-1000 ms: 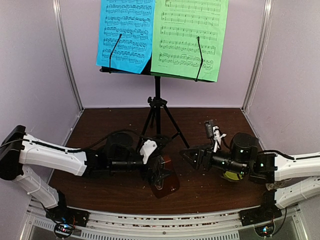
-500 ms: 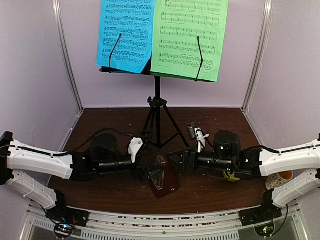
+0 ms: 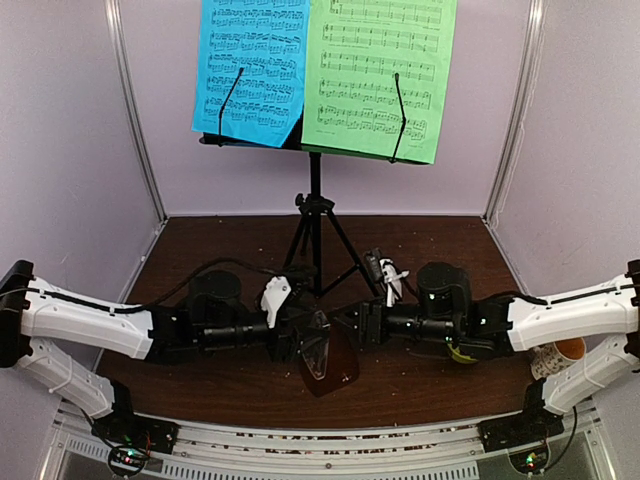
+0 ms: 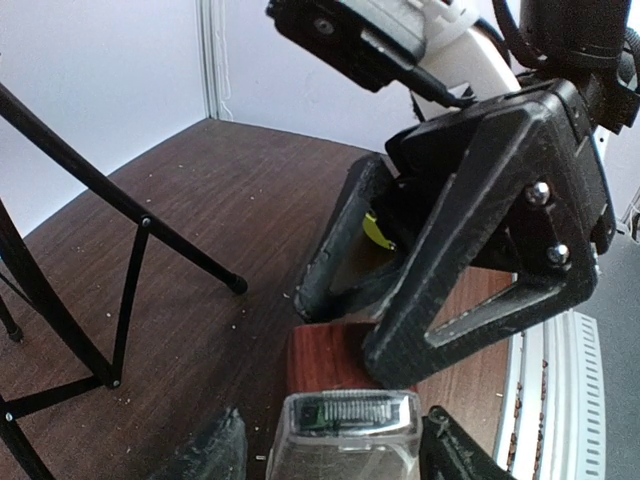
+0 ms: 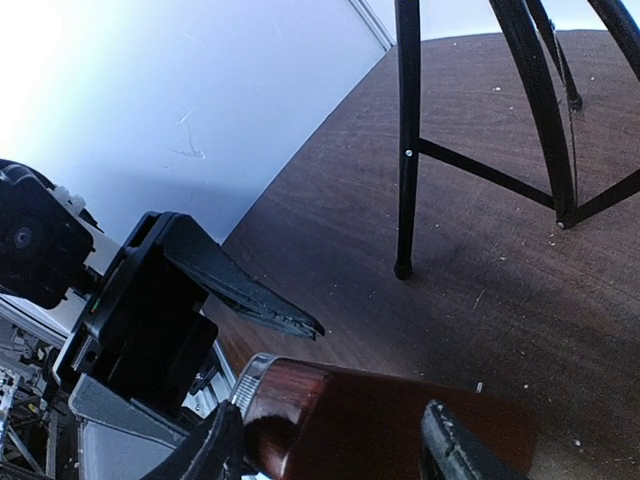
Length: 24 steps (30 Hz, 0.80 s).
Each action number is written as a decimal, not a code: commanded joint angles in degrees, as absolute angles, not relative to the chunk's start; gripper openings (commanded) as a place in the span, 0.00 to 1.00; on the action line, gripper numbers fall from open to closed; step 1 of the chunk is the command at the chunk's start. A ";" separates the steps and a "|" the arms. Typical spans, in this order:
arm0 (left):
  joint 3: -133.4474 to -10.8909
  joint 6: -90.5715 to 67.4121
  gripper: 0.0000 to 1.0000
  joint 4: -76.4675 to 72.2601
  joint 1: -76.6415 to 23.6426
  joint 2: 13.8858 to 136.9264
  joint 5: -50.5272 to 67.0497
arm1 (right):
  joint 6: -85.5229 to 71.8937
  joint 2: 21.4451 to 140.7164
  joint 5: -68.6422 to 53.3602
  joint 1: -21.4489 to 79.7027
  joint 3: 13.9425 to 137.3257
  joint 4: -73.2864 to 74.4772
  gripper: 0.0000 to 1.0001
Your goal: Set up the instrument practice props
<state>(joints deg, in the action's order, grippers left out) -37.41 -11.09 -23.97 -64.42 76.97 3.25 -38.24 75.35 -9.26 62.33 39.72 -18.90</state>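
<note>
We record the left pincer (image 4: pixel 335 452) and right pincer (image 5: pixel 328 442), both half-open, newly converged astride the metronome (image 3: pixel 328 362); grip we cannot tell, uncovering seems next.

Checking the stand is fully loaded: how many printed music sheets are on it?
2. A blue sheet sits on the left half of the music stand's desk, a green sheet beside it on the right. More could be hidden behind them.
</note>
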 commanded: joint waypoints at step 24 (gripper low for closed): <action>-33.54 -7.20 0.18 -28.47 -64.69 73.83 4.01 | -37.92 77.60 -7.21 62.11 35.07 -17.00 0.52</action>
